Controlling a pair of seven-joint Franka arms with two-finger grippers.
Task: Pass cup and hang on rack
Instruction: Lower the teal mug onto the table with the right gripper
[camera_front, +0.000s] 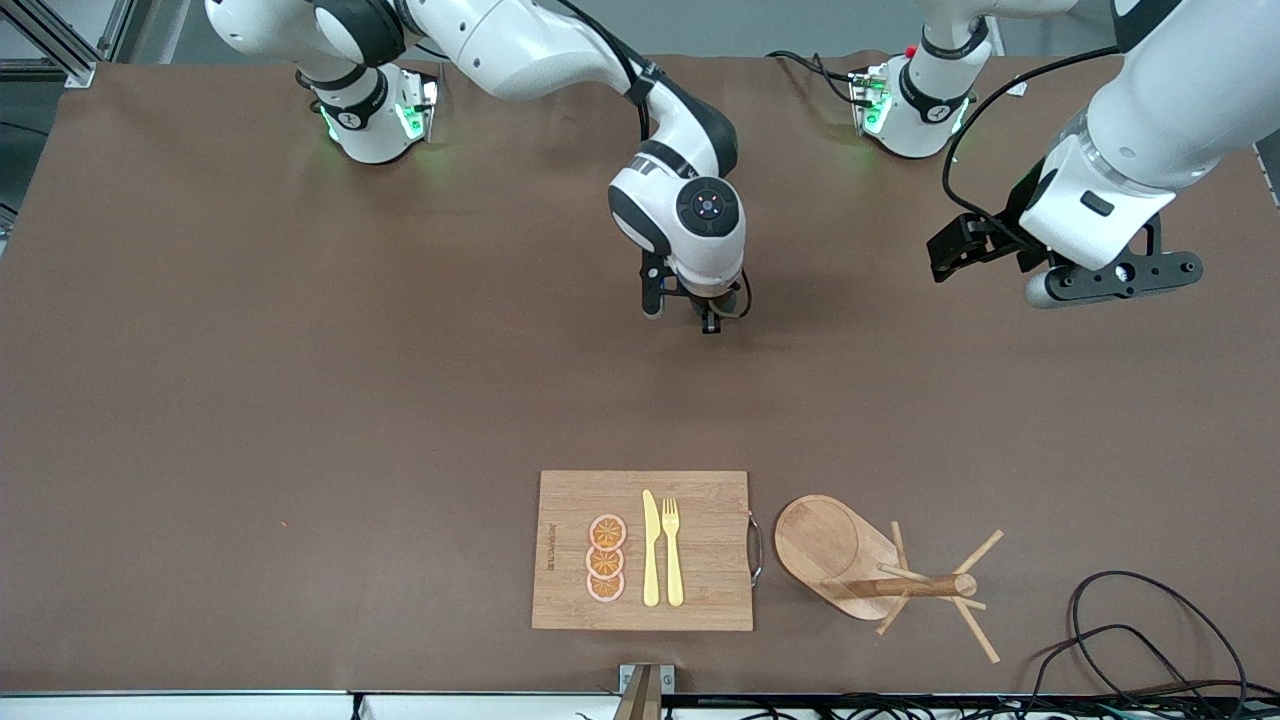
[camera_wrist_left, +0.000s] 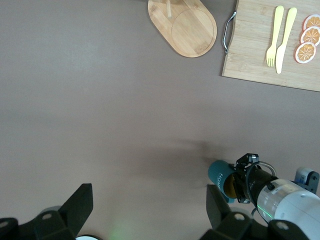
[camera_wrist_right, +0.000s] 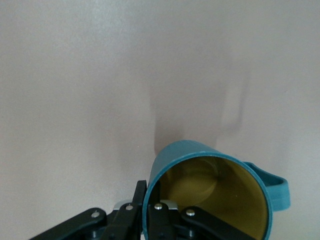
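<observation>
Fingers (camera_wrist_right: 150, 212) of the right gripper (camera_front: 712, 318) are clamped tight on the rim of the cup (camera_wrist_right: 210, 195), one inside its yellowish bowl and one outside the teal wall, so the cup hangs in the air over the bare middle of the table (camera_front: 300, 400). Its handle sticks out to one side. The left gripper (camera_wrist_left: 150, 210) hovers with its fingers spread wide and nothing between them, over the table toward the left arm's end.

A brown, matte covering spans the whole table. Near the front edge lies a bamboo cutting board (camera_front: 700, 580) with a metal handle, carrying a yellow knife (camera_front: 651, 548), a yellow fork (camera_front: 672, 550) and three orange slices (camera_front: 606, 558). Just beside it, toward the left arm's end, the rack (camera_front: 835, 545) stands on its oval base. Black cables (camera_front: 1130, 640) coil at the table's corner nearest the camera.
</observation>
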